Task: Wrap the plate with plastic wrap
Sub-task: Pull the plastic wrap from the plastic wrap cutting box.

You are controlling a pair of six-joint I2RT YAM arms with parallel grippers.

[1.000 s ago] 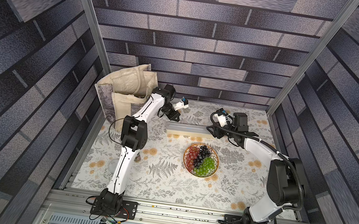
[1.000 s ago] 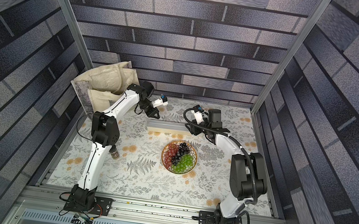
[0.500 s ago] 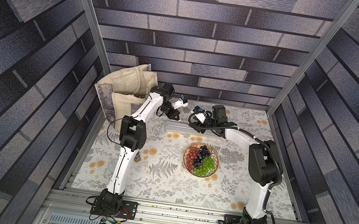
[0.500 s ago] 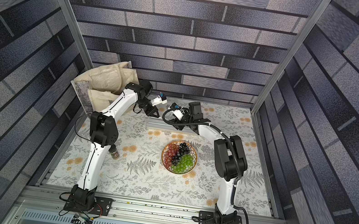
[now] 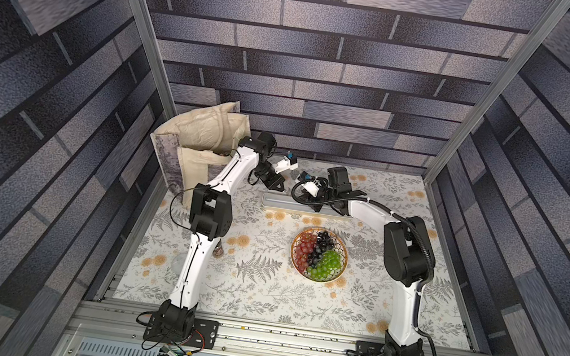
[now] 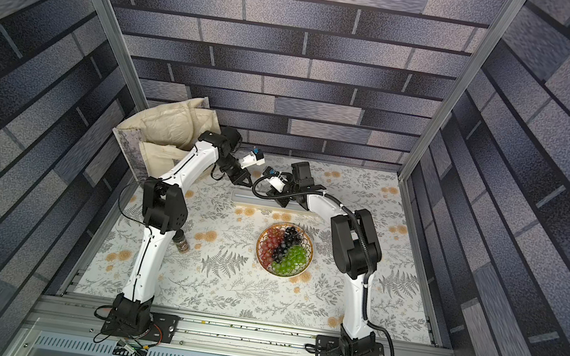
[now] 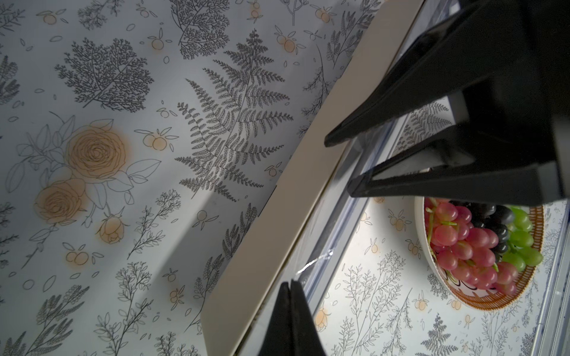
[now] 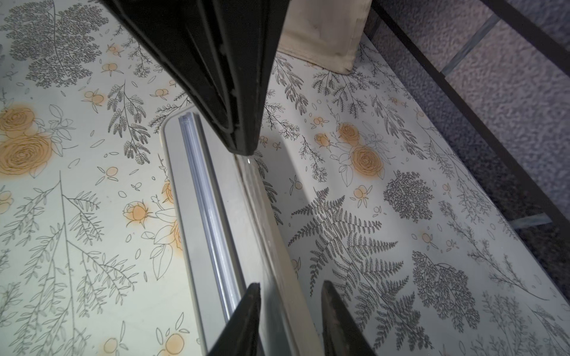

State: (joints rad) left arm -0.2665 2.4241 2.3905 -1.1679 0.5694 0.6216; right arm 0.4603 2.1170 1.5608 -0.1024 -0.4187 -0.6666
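Pale grey-white plastic is what I notice first: the long dispenser box (image 5: 282, 202) lies across the far part of the flowered surface (image 5: 259, 292) in both top views. The plate (image 5: 343, 261) sits uncovered in front of the box, near it but not touching, and holds red, dark and green grapes (image 5: 316, 251). The left fingers (image 5: 273, 185) are over the left end of the box, and the right fingers (image 5: 314, 207) are down at its middle. A beige cloth bag (image 5: 202, 137) stands in the far left corner, and a small jar (image 6: 181, 244) stands beside the left arm.

In the left wrist view the left fingers (image 7: 288, 317) are pressed together. Their tip is at the long open edge of the box, where the glossy plastic wrap (image 7: 314, 260) shines. I cannot tell if film is between them. The right fingers (image 7: 401, 92) stand spread over the same edge, with the plate (image 7: 487, 303) beyond.

In the right wrist view the right fingers (image 8: 243, 320) are spread, one on each side of the back wall of the box. I cannot tell if they touch it. The left fingers (image 8: 216, 77) come to one point on that wall.
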